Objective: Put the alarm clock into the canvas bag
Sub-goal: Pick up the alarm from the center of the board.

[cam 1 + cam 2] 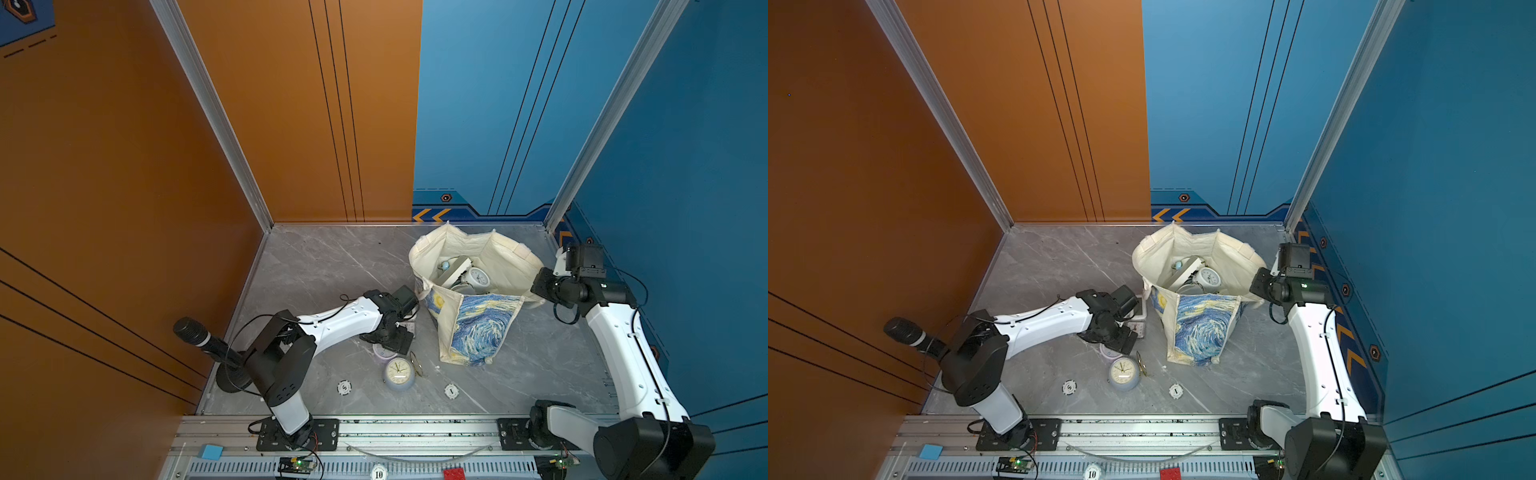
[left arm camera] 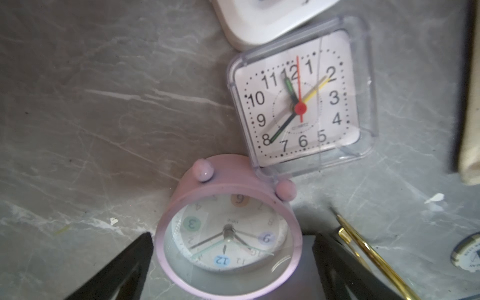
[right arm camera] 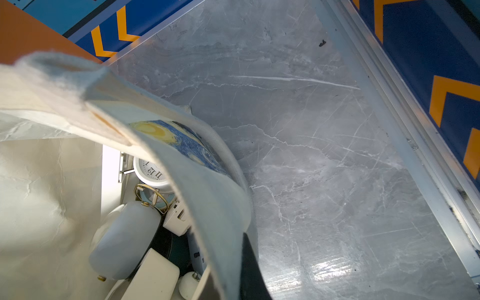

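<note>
A robotics lab test cell: orange panels (image 1: 104, 166) and blue panels (image 1: 478, 104) in aluminium framing (image 1: 216, 120) wall a marble-look tabletop (image 1: 324, 266), two robot arms (image 1: 340, 320) bolted to a rail (image 1: 415, 434) along the tabletop's near edge, a microphone (image 1: 193, 332) beside it.

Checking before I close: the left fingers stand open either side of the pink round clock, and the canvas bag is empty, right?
Not empty: the canvas bag already holds several clocks, a white round clock among them, as both top views show. The left fingers do stand open either side of the pink round clock.
</note>
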Robot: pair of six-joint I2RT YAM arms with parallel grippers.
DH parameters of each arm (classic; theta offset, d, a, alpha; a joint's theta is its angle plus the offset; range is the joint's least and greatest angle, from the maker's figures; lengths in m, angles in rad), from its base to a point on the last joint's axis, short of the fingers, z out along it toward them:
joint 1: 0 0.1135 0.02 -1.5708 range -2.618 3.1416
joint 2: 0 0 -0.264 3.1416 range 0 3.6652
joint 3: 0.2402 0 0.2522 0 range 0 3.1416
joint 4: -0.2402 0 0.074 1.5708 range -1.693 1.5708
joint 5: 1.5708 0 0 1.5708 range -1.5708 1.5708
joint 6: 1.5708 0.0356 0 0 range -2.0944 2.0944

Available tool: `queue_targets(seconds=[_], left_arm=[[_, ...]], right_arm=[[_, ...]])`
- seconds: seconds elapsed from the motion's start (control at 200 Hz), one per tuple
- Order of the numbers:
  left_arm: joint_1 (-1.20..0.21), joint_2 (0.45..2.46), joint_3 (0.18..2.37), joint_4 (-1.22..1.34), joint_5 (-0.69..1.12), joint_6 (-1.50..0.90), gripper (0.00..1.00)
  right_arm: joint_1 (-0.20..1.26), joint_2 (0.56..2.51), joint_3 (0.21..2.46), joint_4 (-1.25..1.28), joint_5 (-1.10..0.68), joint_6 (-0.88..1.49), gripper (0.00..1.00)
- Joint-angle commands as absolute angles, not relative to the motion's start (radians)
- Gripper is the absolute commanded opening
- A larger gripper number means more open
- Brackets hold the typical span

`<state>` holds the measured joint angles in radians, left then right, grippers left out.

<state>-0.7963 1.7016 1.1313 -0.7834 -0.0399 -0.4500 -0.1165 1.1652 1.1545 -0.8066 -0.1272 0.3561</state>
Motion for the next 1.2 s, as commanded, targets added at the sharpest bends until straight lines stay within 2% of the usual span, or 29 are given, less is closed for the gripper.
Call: queue_targets(seconds=[0.0,0.09,0.561,0.806,0.826,0.886,1.196], left_arm=[[-0.781,1.726,1.108,-0.785,-0.025,-0.471,0.99],[-0.776,1.727,1.100,-0.784,-0.023,-0.477,1.00],[-0.774,1.706,1.083,-0.784,-0.010,-0.491,0.89],[-0.773,1.683,1.083,-0.786,-0.019,-0.499,0.87],[-0.773,1.682,1.083,-0.786,-0.018,-0.499,0.83],[-0.771,1.677,1.083,-0.786,-0.021,-0.501,0.82],[-0.730,1.574,1.080,-0.787,-0.016,-0.507,0.79]], right_arm=[[-0.107,1.178,1.173,-0.798,-0.117,0.338,0.10],[-0.107,1.178,1.175,-0.798,-0.117,0.338,0.10],[-0.106,1.183,1.175,-0.799,-0.117,0.339,0.10],[-0.104,1.184,1.177,-0.799,-0.117,0.338,0.10],[-0.104,1.184,1.177,-0.799,-0.117,0.339,0.10],[-0.104,1.185,1.178,-0.799,-0.118,0.338,0.09],[-0.103,1.182,1.180,-0.800,-0.117,0.338,0.10]])
